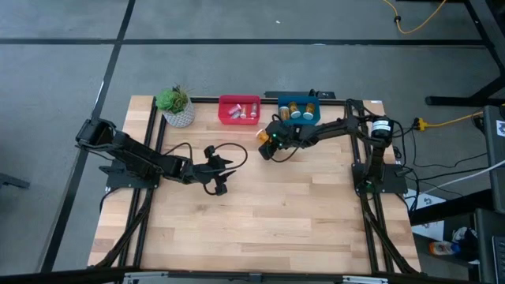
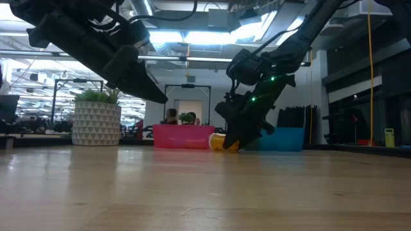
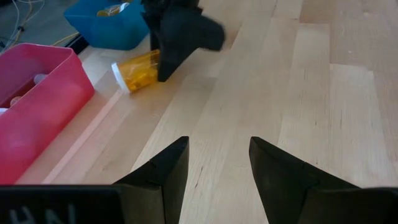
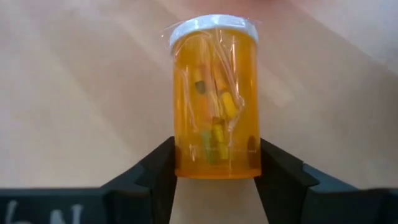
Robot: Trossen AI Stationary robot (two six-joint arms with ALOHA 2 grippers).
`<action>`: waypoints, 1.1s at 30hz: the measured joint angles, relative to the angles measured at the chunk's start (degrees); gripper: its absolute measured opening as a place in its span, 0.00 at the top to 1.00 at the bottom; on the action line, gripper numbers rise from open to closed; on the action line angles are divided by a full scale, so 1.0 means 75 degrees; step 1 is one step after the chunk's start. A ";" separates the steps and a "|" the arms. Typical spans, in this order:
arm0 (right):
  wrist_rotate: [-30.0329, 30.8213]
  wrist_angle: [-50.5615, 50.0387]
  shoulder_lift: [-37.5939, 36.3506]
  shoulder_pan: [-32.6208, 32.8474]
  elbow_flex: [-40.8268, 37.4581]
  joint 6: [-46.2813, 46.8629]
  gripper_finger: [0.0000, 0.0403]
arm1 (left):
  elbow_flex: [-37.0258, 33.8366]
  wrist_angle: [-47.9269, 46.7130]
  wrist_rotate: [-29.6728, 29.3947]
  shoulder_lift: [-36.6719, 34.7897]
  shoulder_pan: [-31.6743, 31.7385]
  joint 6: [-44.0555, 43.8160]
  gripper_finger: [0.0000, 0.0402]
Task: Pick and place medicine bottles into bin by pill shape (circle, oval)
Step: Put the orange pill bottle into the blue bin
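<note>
The left end effector (image 1: 222, 174) hangs over the middle of the tabletop (image 1: 276, 213), nearest the front edge of anything at work. Its two fingers (image 3: 161, 177) are spread with bare wood between them, gripping nothing.

Farther back, the right end effector (image 1: 268, 141) is clenched on an orange bottle (image 4: 215, 93). In the right wrist view the fingers (image 4: 152, 177) press against the bottle's base from both sides, and the white cap (image 4: 211, 28) points away from the wrist. Oblong pills show through the translucent wall (yellow and greenish ones). The bottle (image 1: 263, 136) lies on its side low over the wood, just in front of the gap between the two bins; whether it touches the tabletop I cannot tell. From the left wrist view it (image 3: 138, 70) sits beside the pink bin (image 3: 59, 102), its cap toward that bin.

At the back edge stand the pink bin (image 1: 223, 112) with small vials (image 1: 236, 112) inside, and right of it the blue bin (image 1: 282, 118) with orange bottles (image 1: 301, 110) in it. A potted plant (image 1: 176, 106) sits at the far left corner.
</note>
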 joint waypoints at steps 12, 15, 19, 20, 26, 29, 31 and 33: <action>0.0895 -0.1124 -0.1940 0.0296 0.0007 -0.0251 0.55 | 0.0000 -0.0041 -0.0003 -0.0002 0.0002 0.0000 0.59; 0.1890 -0.2020 -0.2660 0.0080 0.0006 -0.0267 0.55 | 0.0000 -0.0064 -0.0003 -0.0002 0.0002 0.0000 0.59; 0.2680 -0.3227 -0.3378 -0.0363 0.0007 -0.0190 0.53 | 0.0000 -0.0064 0.0000 -0.0002 -0.0001 0.0000 0.59; 0.2817 -0.3426 -0.3471 -0.0489 0.0007 -0.0199 0.53 | 0.0000 -0.0061 -0.0003 -0.0002 0.0000 0.0000 0.59; 0.2559 -0.3854 -0.3539 -0.1456 0.0007 -0.0398 0.53 | 0.0000 -0.0044 -0.0003 -0.0002 0.0002 0.0000 0.59; 0.2469 -0.3843 -0.3481 -0.1813 0.0007 -0.0413 0.51 | 0.0000 -0.0038 -0.0001 -0.0002 0.0002 0.0000 0.59; 0.2448 -0.3791 -0.3483 -0.2002 0.0007 -0.0411 0.49 | 0.0000 -0.0042 0.0000 -0.0002 -0.0001 0.0000 0.59; 0.2324 -0.3789 -0.3483 -0.2158 0.0007 -0.0443 0.47 | 0.0000 -0.0044 -0.0003 -0.0002 0.0002 0.0000 0.59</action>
